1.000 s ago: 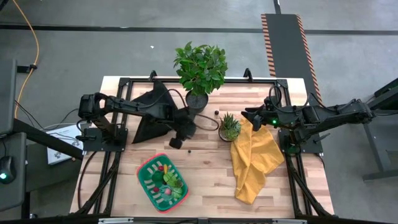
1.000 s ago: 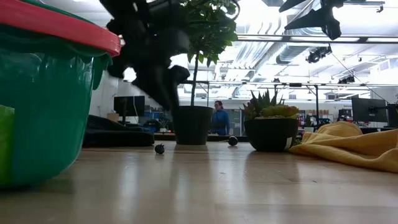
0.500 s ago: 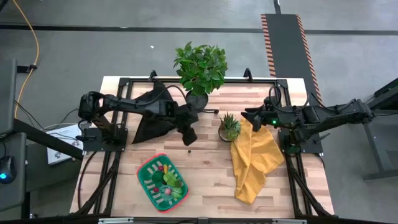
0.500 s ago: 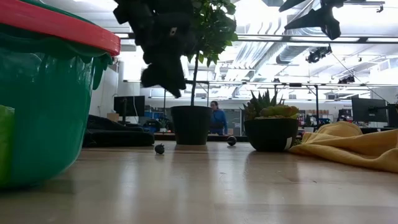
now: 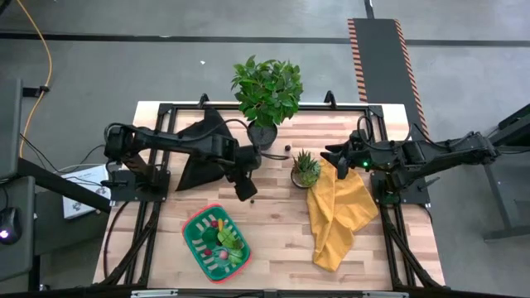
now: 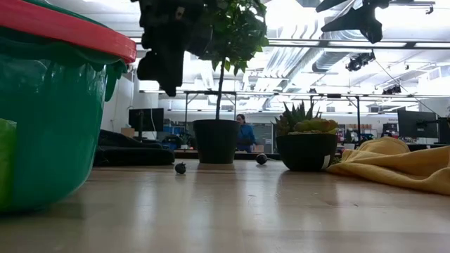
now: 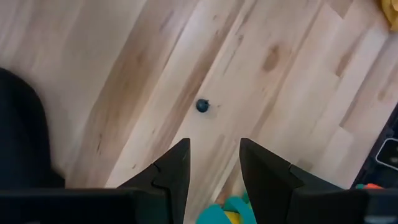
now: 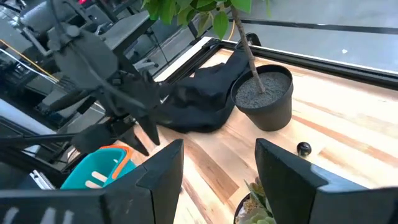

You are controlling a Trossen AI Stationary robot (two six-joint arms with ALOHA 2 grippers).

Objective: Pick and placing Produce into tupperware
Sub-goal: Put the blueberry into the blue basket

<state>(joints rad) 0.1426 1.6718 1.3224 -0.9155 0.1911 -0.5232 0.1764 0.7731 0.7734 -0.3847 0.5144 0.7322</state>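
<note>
The left gripper (image 5: 247, 192), fingers apart and empty, hangs over a small dark ball (image 7: 202, 106), perhaps a berry. The right gripper (image 5: 330, 155), also open, waits beside the spiky plant (image 5: 305, 167) and yellow cloth (image 5: 338, 211).

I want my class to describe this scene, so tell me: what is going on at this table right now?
A two-armed robot is sorting toy produce into a shallow green container with a red rim, which already holds several pieces. The left gripper hangs open and empty above the bare wooden table, over a small dark round berry lying loose on the boards. A second dark berry sits near the large leafy potted plant. The right gripper waits open by the yellow cloth.
</note>
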